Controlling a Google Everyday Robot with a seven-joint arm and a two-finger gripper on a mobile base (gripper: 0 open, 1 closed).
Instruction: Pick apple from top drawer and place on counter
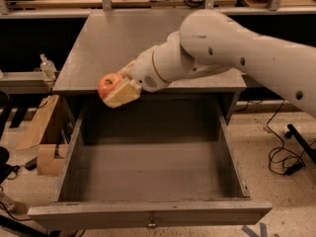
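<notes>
Since the apple [108, 83] is clamped in the pincer [115, 89] at left-centre of frame, you can count the pick as done: it hangs clear of the open top drawer [148, 214], right at the front edge of the counter [123, 43]. Left for you: move it over that surface, lower, release.
</notes>
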